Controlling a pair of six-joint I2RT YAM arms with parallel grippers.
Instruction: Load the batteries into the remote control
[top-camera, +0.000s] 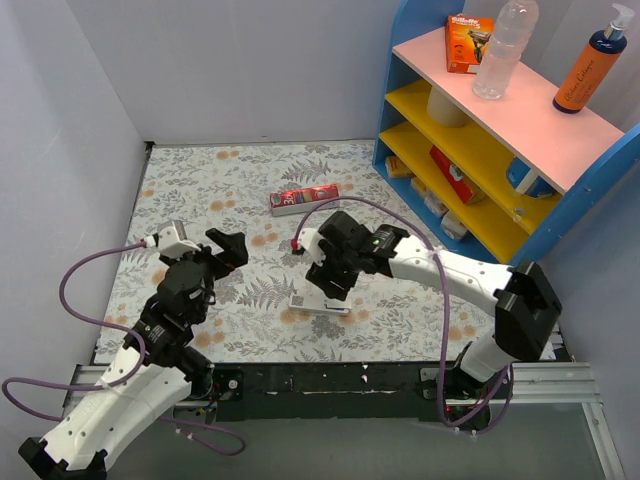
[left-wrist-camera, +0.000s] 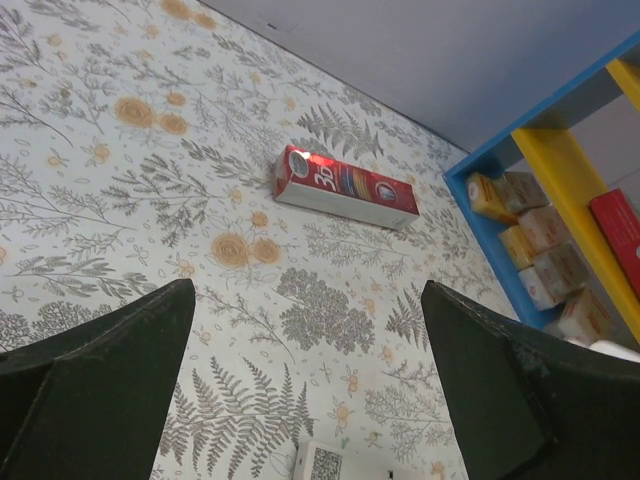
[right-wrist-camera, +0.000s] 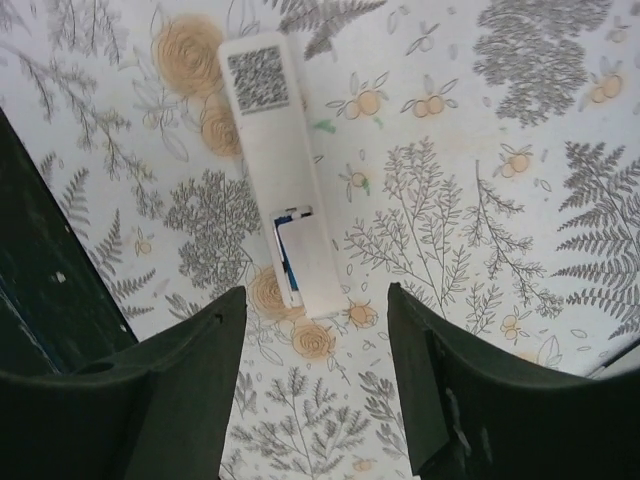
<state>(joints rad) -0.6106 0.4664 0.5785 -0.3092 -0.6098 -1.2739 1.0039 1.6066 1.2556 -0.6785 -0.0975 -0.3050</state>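
The slim white plastic remote control (right-wrist-camera: 285, 170) lies back-up on the flowered mat (right-wrist-camera: 480, 200), directly beneath my right gripper (right-wrist-camera: 315, 310), whose fingers are spread wide. A blue sliver (right-wrist-camera: 287, 268), probably a battery, shows beside the half-seated compartment cover (right-wrist-camera: 312, 255). I'd descend centred and press that cover squarely, without skewing it. My left gripper (left-wrist-camera: 305, 300) is spread too and holds nothing.

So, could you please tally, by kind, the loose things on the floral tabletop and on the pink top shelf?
Remote control: 1
Red carton: 1
Razor pack: 1
Clear plastic bottle: 1
Orange pump bottle: 1
Total: 5
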